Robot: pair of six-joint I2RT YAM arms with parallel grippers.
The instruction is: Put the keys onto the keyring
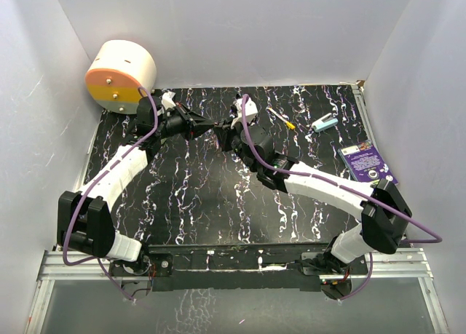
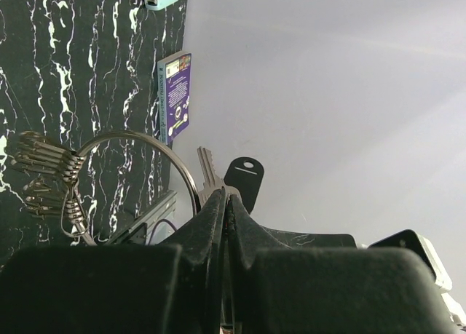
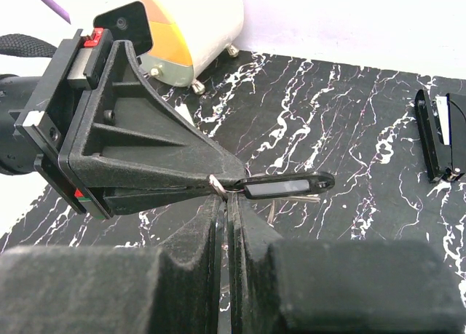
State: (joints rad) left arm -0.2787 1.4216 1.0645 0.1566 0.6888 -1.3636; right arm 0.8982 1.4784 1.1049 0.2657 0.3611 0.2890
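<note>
Several flat silvery keys (image 2: 44, 165) dangle mid-air on the thin silvery wire keyring (image 2: 135, 133), pinched by the shut left gripper (image 2: 227, 203); right gripper (image 3: 227, 207) seems closed, pinching the same keyring. Tugging could twist it free.

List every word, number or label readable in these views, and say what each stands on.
No text can be quoted from these views.
Print on the purple card: white lines and small pictures, too small to read in any view.
Marking on the teal item: blurred, nothing legible.
Window of the black tag: no writing shows in it.
</note>
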